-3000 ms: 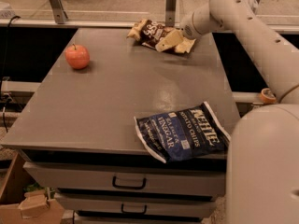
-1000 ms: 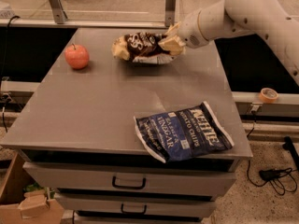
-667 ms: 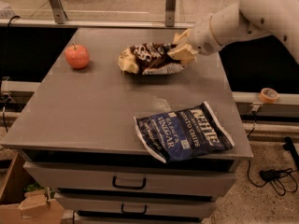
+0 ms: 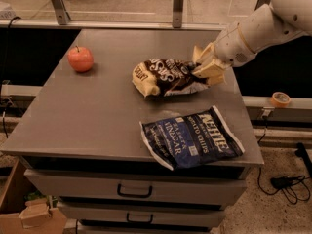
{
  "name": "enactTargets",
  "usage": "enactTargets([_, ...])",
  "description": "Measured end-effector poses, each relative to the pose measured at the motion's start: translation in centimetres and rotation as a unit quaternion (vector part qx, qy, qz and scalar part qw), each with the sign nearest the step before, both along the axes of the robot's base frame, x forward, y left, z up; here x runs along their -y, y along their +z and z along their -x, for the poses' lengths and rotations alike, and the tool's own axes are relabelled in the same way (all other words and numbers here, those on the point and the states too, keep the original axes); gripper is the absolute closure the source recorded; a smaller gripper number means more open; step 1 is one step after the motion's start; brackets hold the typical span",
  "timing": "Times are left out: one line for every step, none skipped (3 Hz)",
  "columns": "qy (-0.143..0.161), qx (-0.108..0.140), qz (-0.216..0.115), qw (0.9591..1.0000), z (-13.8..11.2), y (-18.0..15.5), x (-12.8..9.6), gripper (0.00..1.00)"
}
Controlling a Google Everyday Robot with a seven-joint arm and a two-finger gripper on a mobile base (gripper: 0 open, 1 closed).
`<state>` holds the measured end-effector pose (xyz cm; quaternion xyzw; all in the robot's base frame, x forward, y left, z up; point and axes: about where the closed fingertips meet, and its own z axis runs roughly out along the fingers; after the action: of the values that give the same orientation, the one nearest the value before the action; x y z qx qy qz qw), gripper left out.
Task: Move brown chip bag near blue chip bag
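Note:
The brown chip bag (image 4: 165, 77) is dark brown with tan ends and white lettering. It hangs just above the grey table, right of centre. My gripper (image 4: 207, 69) is shut on the bag's right end, with the white arm reaching in from the upper right. The blue chip bag (image 4: 192, 136) lies flat at the table's front right corner, a short way below and in front of the brown bag. The two bags do not touch.
A red apple (image 4: 80, 59) sits at the table's far left. The grey table (image 4: 92, 116) has drawers below its front edge. A roll of tape (image 4: 281, 99) lies on a ledge to the right. Cables run on the floor at the right.
My gripper has carried the brown chip bag from the far right of the table toward the front, closer to the blue bag. The blue bag and apple have not moved.

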<state>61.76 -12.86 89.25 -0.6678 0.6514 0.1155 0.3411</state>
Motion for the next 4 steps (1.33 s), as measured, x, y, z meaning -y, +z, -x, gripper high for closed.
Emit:
enactTargets([0.034,-0.015,0.026,0.9990,1.1,-0.5,0.9,0.58])
enactTargets([0.058,-0.022,0.047,0.9970,1.7,-0.7,1.4,0.36])
enactTargets([0.077,-0.022,0.071,0.9943,1.8,-0.6,2.0,0.12])
enactTargets([0.083,-0.019,0.082,0.9930,1.7,-0.4,2.1,0.00])
